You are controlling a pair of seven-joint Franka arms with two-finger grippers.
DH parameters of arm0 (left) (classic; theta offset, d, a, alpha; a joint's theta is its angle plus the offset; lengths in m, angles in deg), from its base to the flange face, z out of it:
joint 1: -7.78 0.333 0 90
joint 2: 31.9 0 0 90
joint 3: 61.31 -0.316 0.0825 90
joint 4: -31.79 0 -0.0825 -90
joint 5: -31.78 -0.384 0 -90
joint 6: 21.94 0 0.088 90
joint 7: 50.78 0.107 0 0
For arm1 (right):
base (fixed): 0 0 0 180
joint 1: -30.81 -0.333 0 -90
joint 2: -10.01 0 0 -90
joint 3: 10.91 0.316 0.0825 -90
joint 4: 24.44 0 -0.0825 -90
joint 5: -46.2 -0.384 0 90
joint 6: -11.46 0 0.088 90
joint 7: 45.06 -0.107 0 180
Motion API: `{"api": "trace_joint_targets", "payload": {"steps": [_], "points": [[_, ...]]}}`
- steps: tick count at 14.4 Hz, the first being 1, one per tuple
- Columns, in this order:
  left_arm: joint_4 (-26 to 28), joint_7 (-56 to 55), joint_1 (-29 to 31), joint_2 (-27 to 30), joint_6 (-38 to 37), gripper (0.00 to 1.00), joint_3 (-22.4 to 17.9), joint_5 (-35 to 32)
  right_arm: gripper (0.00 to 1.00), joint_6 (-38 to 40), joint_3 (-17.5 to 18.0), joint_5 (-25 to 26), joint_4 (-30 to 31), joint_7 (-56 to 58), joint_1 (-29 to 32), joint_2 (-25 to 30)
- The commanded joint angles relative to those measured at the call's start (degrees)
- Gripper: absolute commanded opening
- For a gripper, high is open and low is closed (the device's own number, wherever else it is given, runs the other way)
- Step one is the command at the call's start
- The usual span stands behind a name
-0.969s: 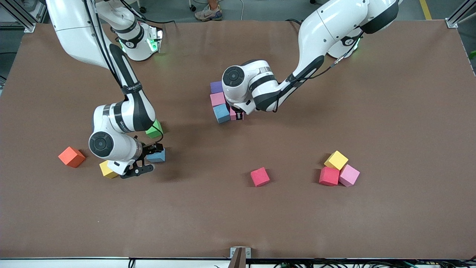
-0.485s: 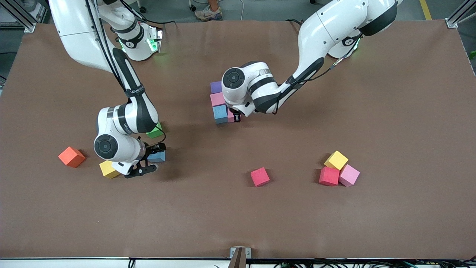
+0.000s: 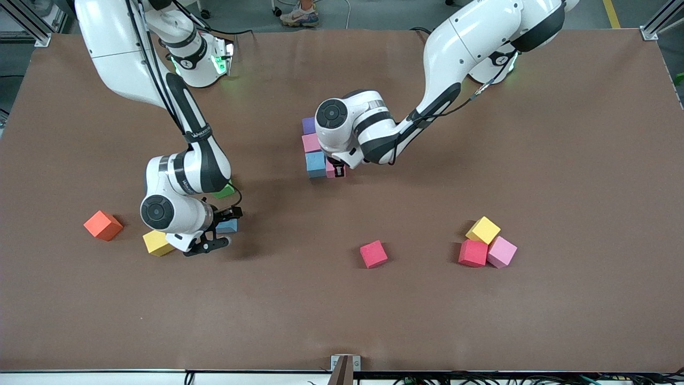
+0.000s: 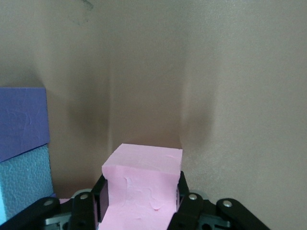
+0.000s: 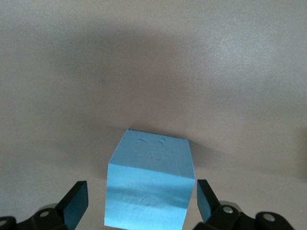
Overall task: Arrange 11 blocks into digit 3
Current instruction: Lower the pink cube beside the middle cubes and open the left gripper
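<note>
Pink cube joins the column; blue cube awaits its grip

The left end effector (image 3: 337, 170), clamped on a pink cube (image 4: 143, 184), sets it against the mid-desk column's blue cube (image 3: 316, 163). The right end effector (image 3: 220, 229), fingers apart, straddles another blue cube (image 5: 149, 184) at its 12 o'clock. The cubes look light, soft, matte: grip opposite flat faces.

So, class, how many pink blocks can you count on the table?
3: one in the stack column under the purple block, one held by the left gripper beside it, one beside the red block. The arms may hide others.
</note>
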Motion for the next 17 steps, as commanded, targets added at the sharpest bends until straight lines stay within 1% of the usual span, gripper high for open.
{"api": "trace_joint_targets", "payload": {"steps": [1,5,7,8,10,11,12,13,14,15,17], "points": [[-1.0,-18.4,-2.3,-1.3,0.6,0.08,-0.8,-2.5,0.97,-0.8,0.0,-0.8,0.4,0.6,0.0,-0.2],[-1.0,-24.1,-2.4,-1.6,0.5,0.09,-0.9,-2.6,0.93,-0.8,0.0,-0.8,0.4,0.6,0.0,-0.2],[-1.0,-25.6,-2.5,-1.6,0.3,0.09,-0.9,-2.6,0.86,-0.8,0.0,-0.8,0.4,0.6,0.0,-0.2],[-1.0,-26.4,-2.9,-1.7,0.3,0.09,-0.9,-2.6,0.81,-0.8,0.0,-0.8,0.4,0.7,0.0,-0.2],[-1.0,-27.4,-3.3,-2.1,0.2,0.09,-0.9,-2.6,0.77,-0.7,0.0,-0.8,0.4,0.7,-0.1,-0.2],[-0.9,-27.9,-3.6,-2.1,0.2,0.12,-0.9,-2.6,0.75,-0.7,0.0,-0.7,0.4,0.8,-0.1,-0.2],[-0.8,-28.0,-3.7,-2.1,0.2,0.25,-1.2,-2.8,0.75,-0.7,0.0,-0.6,0.3,0.8,-0.1,-0.2],[-0.8,-28.0,-3.7,-2.0,-0.1,0.35,-1.4,-2.9,0.71,-0.7,0.0,-0.6,0.3,0.8,-0.1,-0.2],[-0.7,-28.0,-3.6,-1.6,-0.4,0.71,-1.4,-3.0,0.63,-0.7,0.0,-0.6,0.3,0.8,-0.1,-0.2],[-0.8,-28.0,-3.6,-1.4,-1.0,1.00,-1.4,-3.1,0.58,-0.7,0.0,-0.6,0.3,0.8,-0.1,-0.2],[-0.9,-27.9,-3.6,-1.1,-1.9,1.00,-1.4,-3.3,0.48,-0.7,0.0,-0.6,0.3,0.8,-0.1,-0.2]]}}
